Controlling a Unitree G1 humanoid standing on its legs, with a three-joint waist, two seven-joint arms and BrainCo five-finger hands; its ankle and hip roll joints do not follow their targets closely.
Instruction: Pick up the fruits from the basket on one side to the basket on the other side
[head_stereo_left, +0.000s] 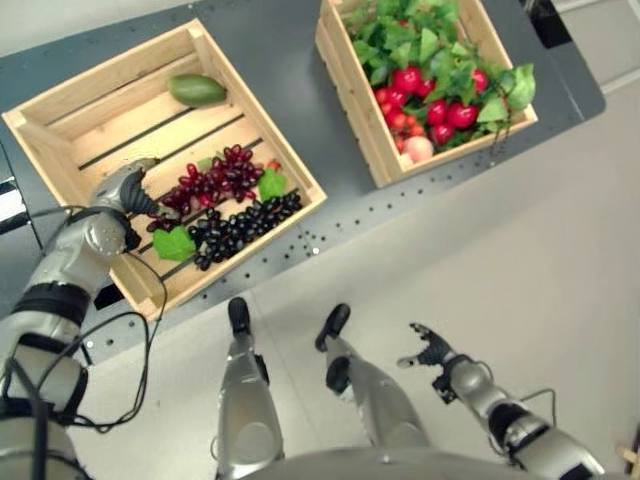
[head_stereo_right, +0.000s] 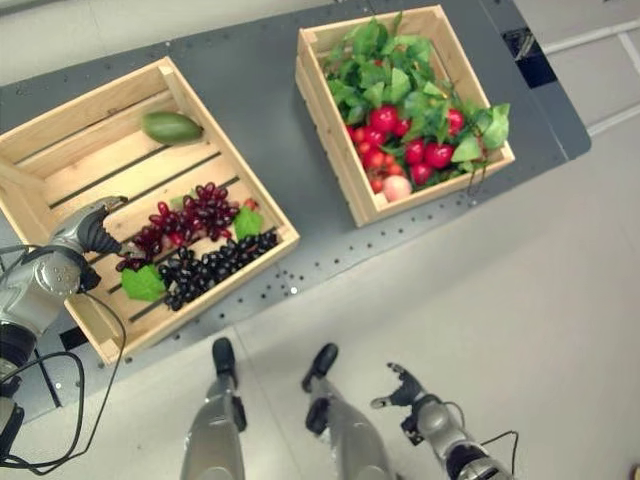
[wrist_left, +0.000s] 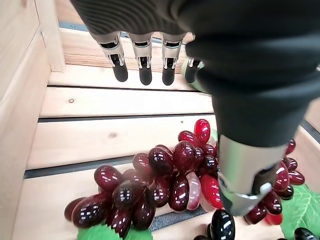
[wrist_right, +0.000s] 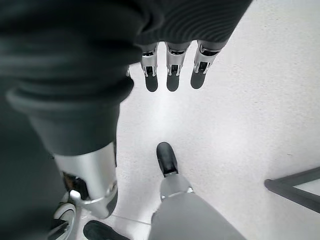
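Note:
A bunch of red grapes (head_stereo_left: 215, 177) lies in the left wooden crate (head_stereo_left: 105, 75), with a bunch of black grapes (head_stereo_left: 243, 226) beside it and a green mango (head_stereo_left: 196, 90) at the far end. My left hand (head_stereo_left: 135, 190) hovers open just over the red grapes' near end; its fingers (wrist_left: 145, 65) are straight and its thumb (wrist_left: 245, 175) hangs beside the bunch (wrist_left: 165, 182). The right crate (head_stereo_left: 350, 95) holds red fruits (head_stereo_left: 445, 110) among green leaves and a pale peach (head_stereo_left: 418, 148). My right hand (head_stereo_left: 432, 352) hangs open high over the floor, about level with the table top.
Both crates stand on a dark grey table (head_stereo_left: 275, 75) whose near edge runs diagonally. Green leaves (head_stereo_left: 174, 243) lie among the grapes. A light floor (head_stereo_left: 500, 260) spreads in front of the table.

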